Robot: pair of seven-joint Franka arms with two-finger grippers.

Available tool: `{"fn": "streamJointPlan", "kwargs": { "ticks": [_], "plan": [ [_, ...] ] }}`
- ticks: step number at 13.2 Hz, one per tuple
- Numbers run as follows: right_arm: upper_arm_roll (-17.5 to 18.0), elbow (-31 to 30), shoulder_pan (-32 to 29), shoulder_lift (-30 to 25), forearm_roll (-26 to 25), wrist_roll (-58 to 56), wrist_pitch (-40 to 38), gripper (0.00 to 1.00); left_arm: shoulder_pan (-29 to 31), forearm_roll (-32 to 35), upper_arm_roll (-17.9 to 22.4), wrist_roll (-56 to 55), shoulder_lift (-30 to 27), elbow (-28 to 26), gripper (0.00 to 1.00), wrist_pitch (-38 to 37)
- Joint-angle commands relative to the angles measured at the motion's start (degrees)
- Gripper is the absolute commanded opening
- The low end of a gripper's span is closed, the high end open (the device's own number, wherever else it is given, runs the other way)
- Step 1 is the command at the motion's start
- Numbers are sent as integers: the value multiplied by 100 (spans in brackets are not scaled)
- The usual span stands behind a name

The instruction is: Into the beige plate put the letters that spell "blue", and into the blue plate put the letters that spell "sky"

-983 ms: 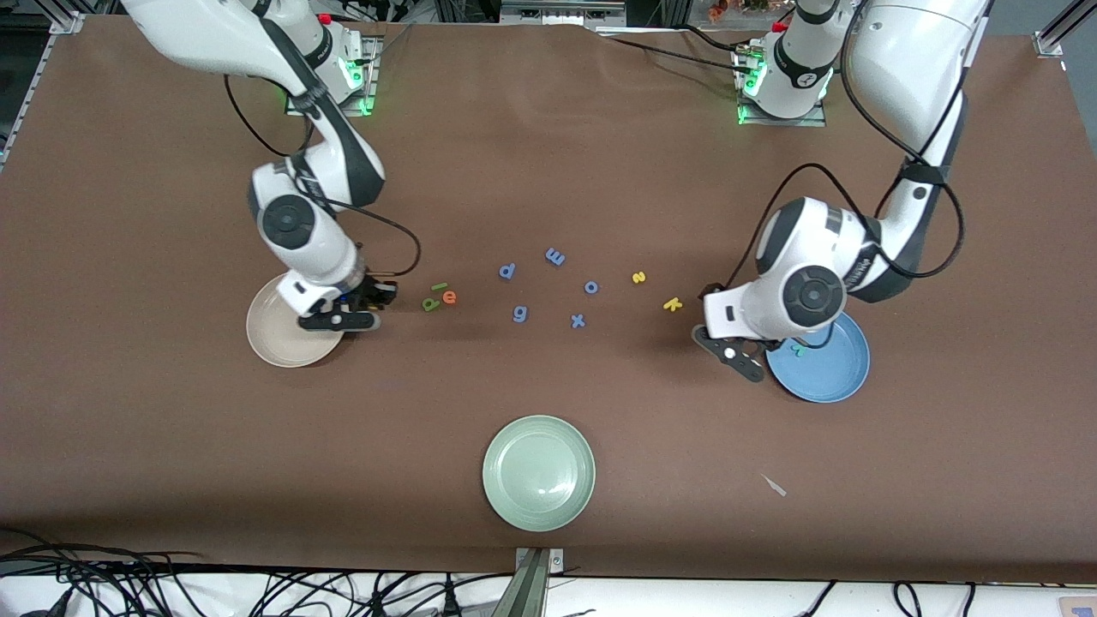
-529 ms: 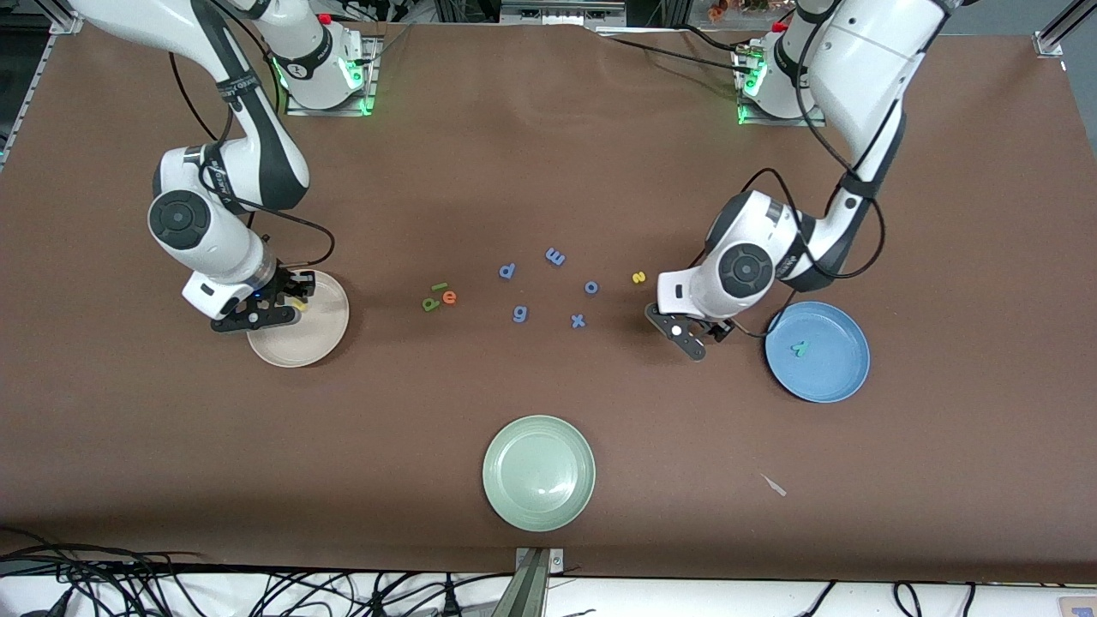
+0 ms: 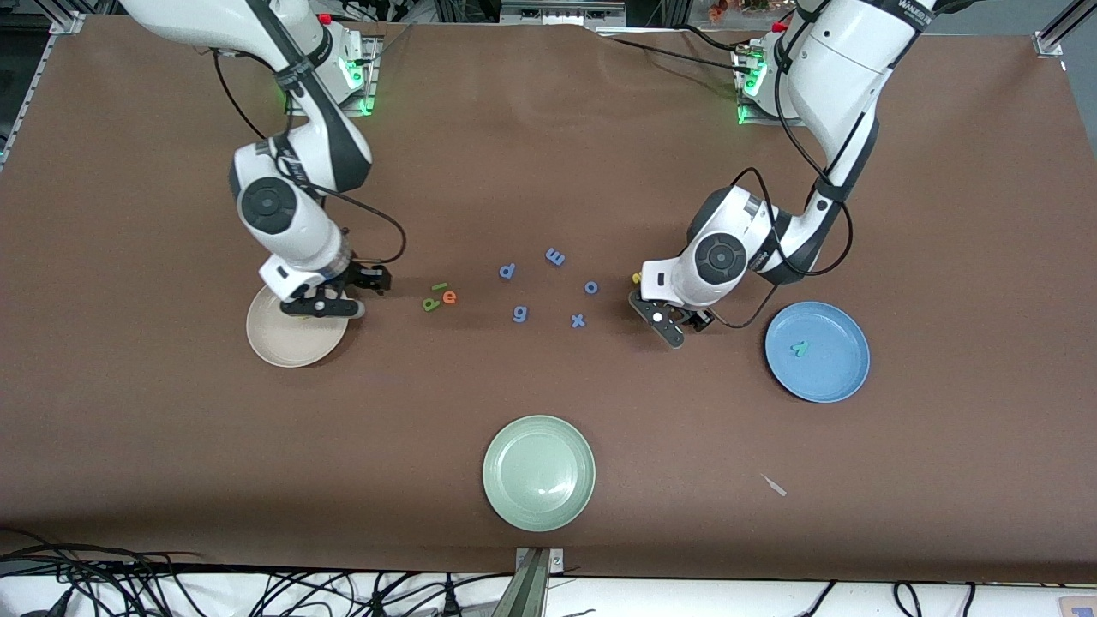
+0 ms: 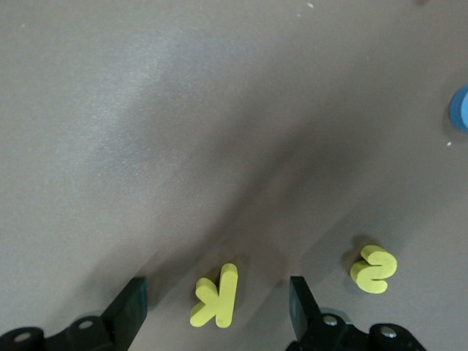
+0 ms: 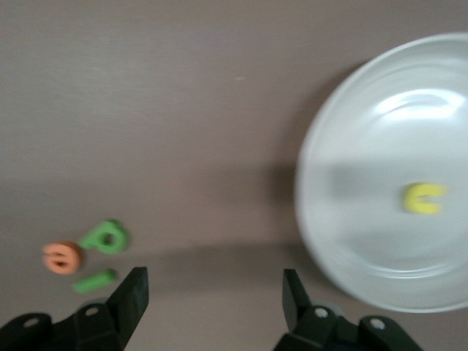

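there, left gripper low over yellow k

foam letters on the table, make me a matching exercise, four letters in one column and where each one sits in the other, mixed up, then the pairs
Column one:
1. yellow u
2. teal-green y
3. yellow k
4. orange e

Column two:
A. on the table between the open fingers of the left end effector
B. in the blue plate
C. on the table beside the dark green b
D. in the beige plate

Pairs: 1-D, 2-B, 3-A, 4-C
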Motion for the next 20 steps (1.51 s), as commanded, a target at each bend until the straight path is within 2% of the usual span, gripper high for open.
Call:
{"fn": "streamJointPlan", "kwargs": {
  "ticks": [1, 2, 4, 7, 8, 10, 14, 16, 20],
  "plan": [
    [48, 522, 325, 553, 80, 872, 166, 82, -105, 716, 4, -100, -85, -125, 60, 35],
    [48, 602, 379, 633, 89, 1057, 236, 82, -96, 744, 4, -118, -85, -168, 59, 35],
    [48, 594, 388, 852, 89, 1444, 621, 82, -87, 744, 4, -144, -102, -169, 49, 35],
    [48, 559, 467, 1125, 72, 1735, 1167, 82, -105, 744, 3, -591, -102, -169, 5, 0],
    [48, 559, 484, 1187, 11, 1736, 1238, 82, -114, 744, -5, -671, -111, -169, 0, -18],
    [48, 532, 493, 1231, 1, 1736, 1361, 82, -96, 744, -5, -672, -251, -125, 0, -253],
    [48, 418, 493, 1187, 1, 1850, 1344, 80, 79, 744, 21, -558, -804, 217, 0, -1421],
    [48, 409, 493, 1187, 1, 1850, 1344, 69, 350, 753, 21, -531, -910, 349, 0, -1914],
    [48, 278, 493, 1161, 1, 1859, 1361, 47, 1299, 753, 48, -338, -885, 385, 0, -1935]
  ]
}}
